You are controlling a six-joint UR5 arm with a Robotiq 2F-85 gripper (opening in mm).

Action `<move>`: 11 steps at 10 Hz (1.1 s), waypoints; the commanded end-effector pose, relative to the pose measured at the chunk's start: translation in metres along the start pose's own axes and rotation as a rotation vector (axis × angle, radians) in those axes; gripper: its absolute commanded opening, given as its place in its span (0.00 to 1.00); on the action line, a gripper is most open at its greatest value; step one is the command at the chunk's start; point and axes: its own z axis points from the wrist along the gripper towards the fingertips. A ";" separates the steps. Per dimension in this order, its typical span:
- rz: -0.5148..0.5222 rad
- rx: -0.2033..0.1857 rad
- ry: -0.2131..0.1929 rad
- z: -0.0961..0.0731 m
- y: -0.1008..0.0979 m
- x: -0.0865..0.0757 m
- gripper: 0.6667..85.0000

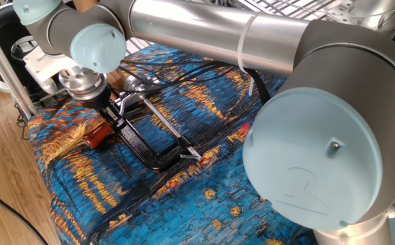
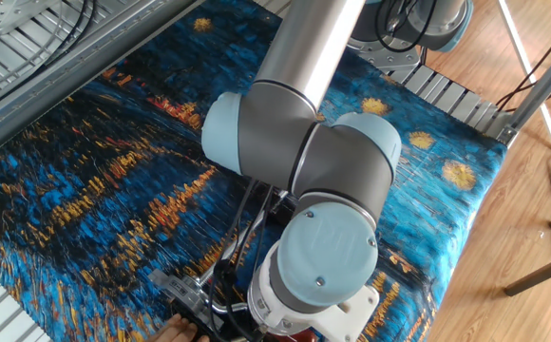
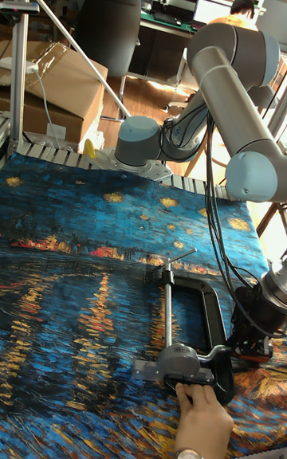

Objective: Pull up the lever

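Our gripper [image 1: 110,111] sits low over the lever [image 1: 97,134] at the clamp's [image 1: 146,151] left end; we cannot tell how the jaws stand.

Robotics lab in an office, people at desks [image 3: 171,17], cardboard boxes [image 3: 56,80], aluminium frame [image 3: 20,37]

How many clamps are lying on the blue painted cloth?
1. The black C-shaped metal clamp lies on the blue painted cloth near its front edge, beside the pincer. The robot arm may hide others.
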 end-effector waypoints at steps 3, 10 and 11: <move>0.019 -0.002 -0.002 -0.005 0.002 0.003 0.24; 0.002 0.034 -0.043 0.010 -0.006 -0.004 0.37; 0.000 0.026 -0.041 0.011 -0.004 -0.003 0.39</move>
